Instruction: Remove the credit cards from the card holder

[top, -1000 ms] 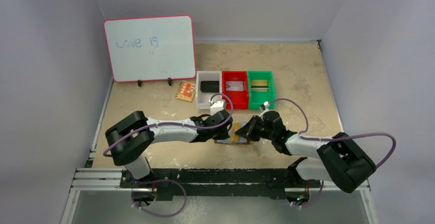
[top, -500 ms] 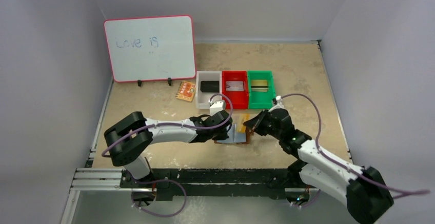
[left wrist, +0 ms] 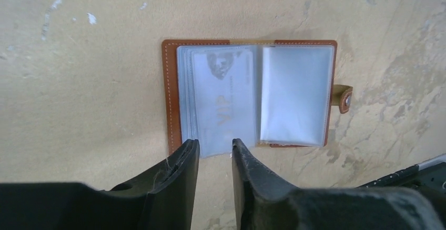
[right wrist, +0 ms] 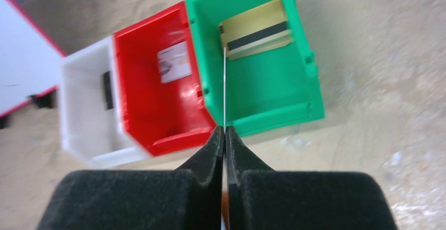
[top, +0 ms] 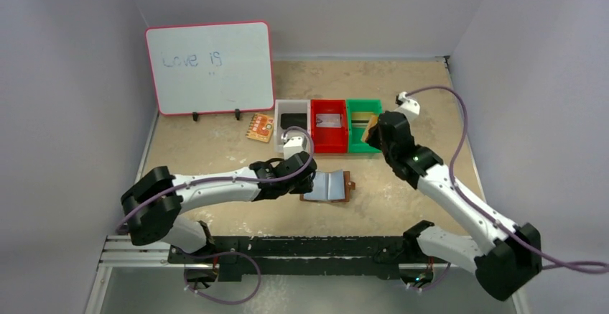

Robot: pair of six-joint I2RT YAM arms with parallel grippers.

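The brown card holder [top: 329, 186] lies open on the table, tab to the right. In the left wrist view its leather rim [left wrist: 171, 93] frames two pale pocket panels, and a pale card marked "VIP" [left wrist: 223, 103] sits in the left pocket. My left gripper [top: 305, 181] hovers at the holder's left side, its fingers slightly apart and empty [left wrist: 214, 145]. My right gripper [top: 373, 128] is shut on a thin credit card, seen edge-on [right wrist: 224, 82], above the green bin [right wrist: 263, 82].
Three bins stand in a row: white [top: 292, 120] with a dark card, red [top: 329, 123] with a pale card [right wrist: 174, 62], green [top: 364, 121] with a gold striped card [right wrist: 256, 29]. An orange spiral notebook [top: 260, 126] and a whiteboard [top: 210, 67] are at the back left.
My right arm has pulled a card away from the holder and carried it back and to the right, over the green bin. The left gripper has stayed by the holder.
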